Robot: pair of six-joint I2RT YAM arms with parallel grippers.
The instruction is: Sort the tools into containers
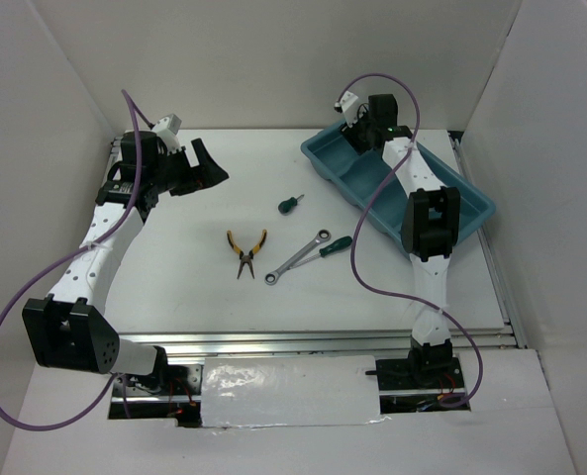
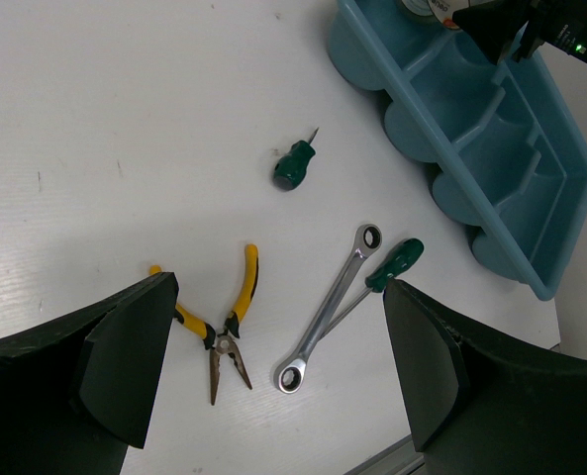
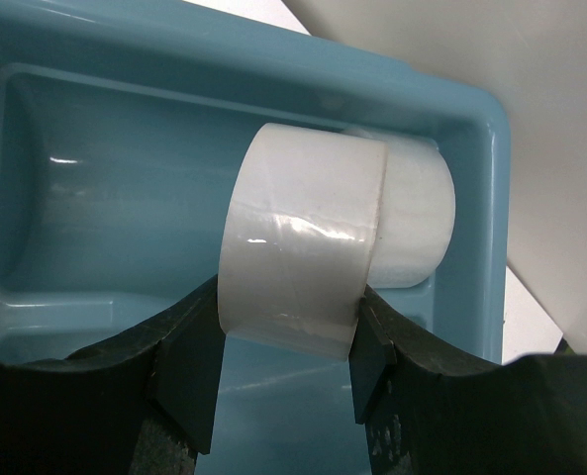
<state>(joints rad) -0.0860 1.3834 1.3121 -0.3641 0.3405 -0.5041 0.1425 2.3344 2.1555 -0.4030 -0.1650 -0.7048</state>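
Observation:
My right gripper [image 3: 281, 346] is shut on the greyish tape roll [image 3: 298, 247], one finger on each flat side, and holds it inside the end compartment of the teal tray [image 3: 125, 59]. The white tape roll [image 3: 417, 213] lies just behind it against the tray wall. In the top view this gripper [image 1: 357, 124] is over the tray's far end [image 1: 476, 213]. My left gripper [image 1: 199, 168] is open and empty, raised over the far left of the table. The yellow-handled pliers [image 2: 219, 322], wrench [image 2: 331, 307] and two green screwdrivers [image 2: 295, 165] [image 2: 392, 265] lie on the table.
The wrench [image 1: 298, 257] lies across the shaft of one screwdriver [image 1: 333, 246]. The pliers [image 1: 245, 249] sit to their left, and the other screwdriver [image 1: 290, 205] lies farther back. White walls enclose the table on the left, back and right.

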